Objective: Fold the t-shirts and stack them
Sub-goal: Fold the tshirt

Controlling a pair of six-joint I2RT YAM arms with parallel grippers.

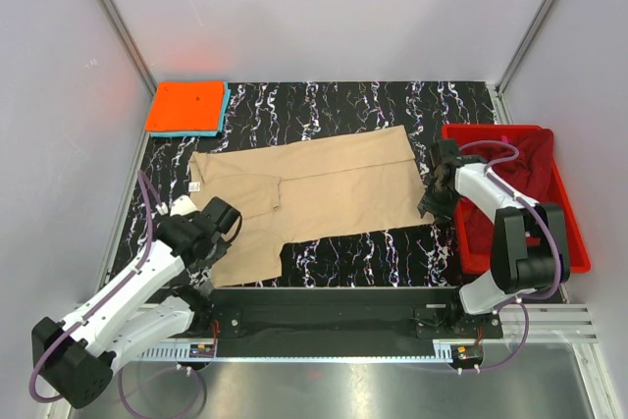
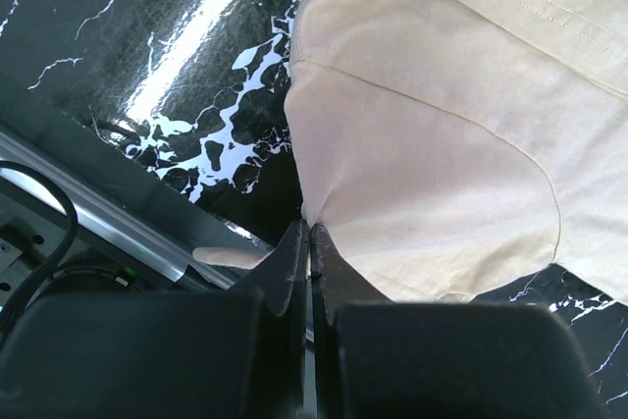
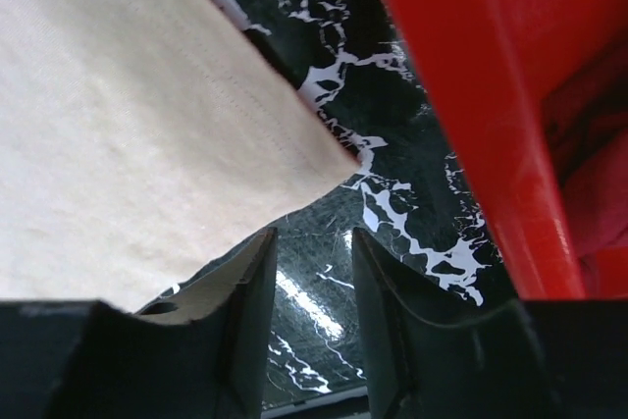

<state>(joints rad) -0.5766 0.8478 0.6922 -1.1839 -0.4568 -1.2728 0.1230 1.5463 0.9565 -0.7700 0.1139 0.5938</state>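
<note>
A glossy black desk [image 1: 343, 110] veined in white stands between pale grey walls [image 1: 324, 7] with aluminium corner posts [image 1: 113, 12]. The tan t-shirt [image 1: 324, 183] lies spread across the middle. The left jaws pinch its near left edge; the right jaws stand partly apart at its right corner, gripping nothing. A folded orange t-shirt [image 1: 186, 105] rests on a light blue one [image 1: 225, 110] in the far left corner, and a red bin [image 1: 491, 131] holding maroon cloth [image 1: 525, 164] sits at the right

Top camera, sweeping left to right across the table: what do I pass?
orange t-shirt → tan t-shirt → right claw → red bin
</note>
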